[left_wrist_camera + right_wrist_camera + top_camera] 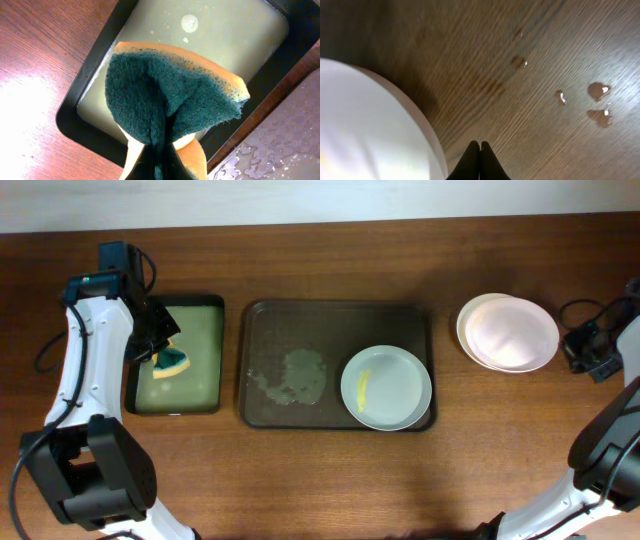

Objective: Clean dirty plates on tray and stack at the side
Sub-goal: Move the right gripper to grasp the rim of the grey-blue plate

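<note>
The left tool (158, 340) clamps a folded yellow sponge with green scouring face (170, 95) above the small black tray of greenish water (205, 330). One round white plate with a yellow smear (387, 387) lies at the right end of the large dark brown rectangular tray (270, 330). Two stacked white plates (508, 332) sit on the wooden bench (300, 480), right of that tray. The right tool (480, 147) hangs just beside them, its fingertips pressed together on nothing.

Overhead, the light is soft and even. The dark counter (330, 470) reads dim, while the stacked plates (510, 332) at upper right wash out to pinkish white. In the left wrist view the sponge (165, 95) is sharp, and white glare burns the counter at left. The right wrist view is mostly clear, its upper left corner in shadow, the plates at lower left overexposed, and the droplets (597, 91) at right glinting.
</note>
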Available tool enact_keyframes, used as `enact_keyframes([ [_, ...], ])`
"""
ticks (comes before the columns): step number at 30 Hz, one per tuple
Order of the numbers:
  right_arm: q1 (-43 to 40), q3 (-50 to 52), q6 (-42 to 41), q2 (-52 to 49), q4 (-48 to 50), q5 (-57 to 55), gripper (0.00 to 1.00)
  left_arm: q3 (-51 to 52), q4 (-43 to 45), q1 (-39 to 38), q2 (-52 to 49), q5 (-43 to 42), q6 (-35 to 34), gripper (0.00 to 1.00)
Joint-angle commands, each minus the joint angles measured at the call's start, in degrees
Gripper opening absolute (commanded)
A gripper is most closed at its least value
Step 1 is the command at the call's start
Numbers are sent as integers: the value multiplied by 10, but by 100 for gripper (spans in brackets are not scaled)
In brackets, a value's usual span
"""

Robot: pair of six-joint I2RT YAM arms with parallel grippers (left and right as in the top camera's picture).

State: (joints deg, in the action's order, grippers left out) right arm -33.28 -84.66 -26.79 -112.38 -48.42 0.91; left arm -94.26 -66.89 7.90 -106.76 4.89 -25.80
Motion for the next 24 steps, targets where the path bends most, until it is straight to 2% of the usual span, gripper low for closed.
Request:
enact_keyframes([
  [1,17,16,-7,-13,11,22,4,5,0,2,6,-2,-4,0],
  [5,54,16,50,-15,33,64,4,5,1,2,6,-2,-2,0],
  [10,77,14,54,-14,7,78,4,5,0,2,6,-2,-2,0],
  [12,77,11,66,-3,-14,121,4,5,0,2,6,-2,-2,0],
  [15,81,11,170,40,-50,276,4,5,0,2,6,-2,-2,0],
  [17,100,11,269,67,-112,375,4,5,0,1,6,-2,-2,0],
  [18,120,11,318,74,-151,381,6,5,1,2,6,-2,-2,0],
  [19,147,11,362,74,-188,371,16,5,1,1,6,-2,-2,0],
  [20,176,15,373,71,-209,349,22,5,1,1,6,-2,-3,0],
  [21,210,25,368,71,-212,327,24,5,1,1,6,-2,-3,0],
  [22,260,47,325,71,-191,280,28,5,1,1,6,-2,-3,0],
  [23,291,63,291,71,-164,234,35,5,0,1,6,-2,-2,0],
  [24,315,75,277,71,-140,196,48,5,-2,1,6,-2,-2,0],
])
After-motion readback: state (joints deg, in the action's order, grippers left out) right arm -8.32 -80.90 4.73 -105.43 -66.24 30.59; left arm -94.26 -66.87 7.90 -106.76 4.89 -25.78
